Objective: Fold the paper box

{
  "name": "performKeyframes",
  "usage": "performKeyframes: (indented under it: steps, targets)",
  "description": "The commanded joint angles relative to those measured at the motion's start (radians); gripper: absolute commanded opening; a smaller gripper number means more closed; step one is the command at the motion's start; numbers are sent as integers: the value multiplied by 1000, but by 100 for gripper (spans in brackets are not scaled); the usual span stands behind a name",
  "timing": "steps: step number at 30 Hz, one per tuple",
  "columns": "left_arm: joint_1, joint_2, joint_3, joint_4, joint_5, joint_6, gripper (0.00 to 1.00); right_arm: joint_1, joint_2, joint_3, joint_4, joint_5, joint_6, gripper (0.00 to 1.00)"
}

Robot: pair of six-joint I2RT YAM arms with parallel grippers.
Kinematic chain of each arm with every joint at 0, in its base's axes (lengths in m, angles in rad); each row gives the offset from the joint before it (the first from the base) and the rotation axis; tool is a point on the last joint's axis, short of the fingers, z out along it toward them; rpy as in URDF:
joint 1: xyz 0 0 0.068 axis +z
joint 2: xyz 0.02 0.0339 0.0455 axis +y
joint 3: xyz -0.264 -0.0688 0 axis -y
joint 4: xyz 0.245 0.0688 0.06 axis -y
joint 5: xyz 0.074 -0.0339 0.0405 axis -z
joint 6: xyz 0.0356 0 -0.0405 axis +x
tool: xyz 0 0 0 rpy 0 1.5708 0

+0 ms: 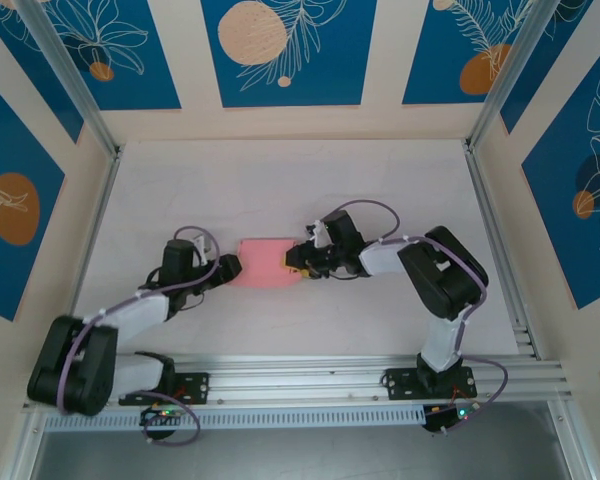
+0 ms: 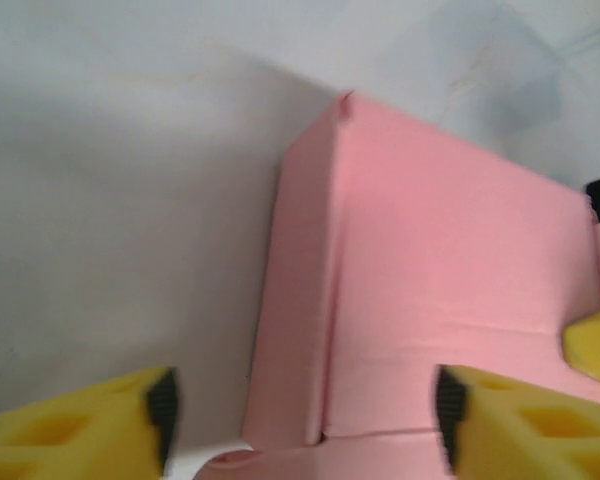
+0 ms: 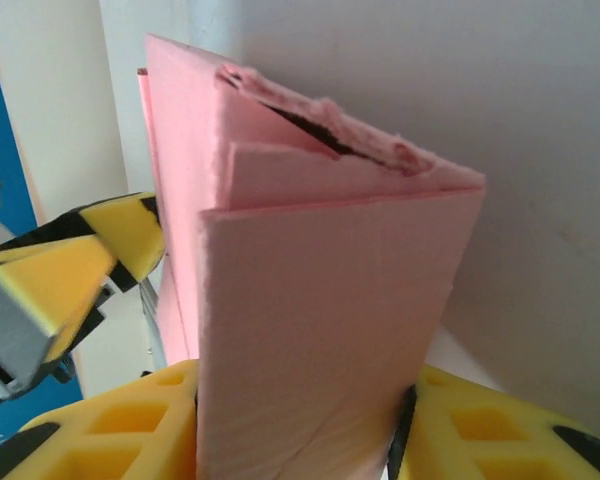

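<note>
Right gripper [image 1: 298, 262] clamps paper box [image 1: 265, 262]; left gripper [image 1: 228, 268] (spread) just beside

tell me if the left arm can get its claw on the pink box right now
Probably yes: the left claw is open, with an edge of the paper box between its fingers and nothing blocking. The right claw clamps the opposite end, leaving this side free.

- You'll see the white table [image 1: 280, 180] spreading beneath and all round the left gripper [image 1: 233, 266] and right gripper [image 1: 296, 263]
- Beyond both, you have blue wall panels [image 1: 280, 50] with orange discs
- At the arms' bases, an aluminium rail [image 1: 310, 375]
</note>
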Motion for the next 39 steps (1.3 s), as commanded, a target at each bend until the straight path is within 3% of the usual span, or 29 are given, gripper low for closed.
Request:
performKeyframes:
  steps: [1, 2, 7, 9, 11, 15, 17, 21, 29, 36, 39]
  targets:
    - [-2, -166, -9, -39, -17, 174, 90, -25, -79, 5, -149, -47, 54, 35]
    - [-7, -216, -18, -15, -2, 233, 98, -32, -99, 9, -175, -66, 62, 35]
    - [-99, -466, -153, 228, 64, 553, 99, -73, -163, 58, -346, -163, 61, 35]
    - [-170, -557, -200, 239, 79, 746, 99, -96, -175, 77, -400, -212, 63, 35]
    - [-255, -619, -219, 193, 7, 899, 99, -118, -185, 88, -443, -258, 79, 35]
    - [-367, -579, -206, 163, -54, 1064, 100, -144, -190, 112, -500, -332, 101, 35]
    - [-424, -502, -176, 150, -142, 1130, 100, -148, -189, 126, -533, -354, 101, 35]
    - [-501, -359, -113, 148, -292, 1244, 100, -152, -188, 141, -590, -379, 93, 36]
    - [-524, -201, -6, 148, -425, 1345, 99, -168, -179, 148, -665, -424, 67, 36]
    - [-524, -162, 71, 3, -362, 1381, 84, -178, -153, 147, -677, -464, 61, 38]
    - [-522, -164, 86, -32, -332, 1380, 71, -180, -145, 146, -677, -471, 58, 39]
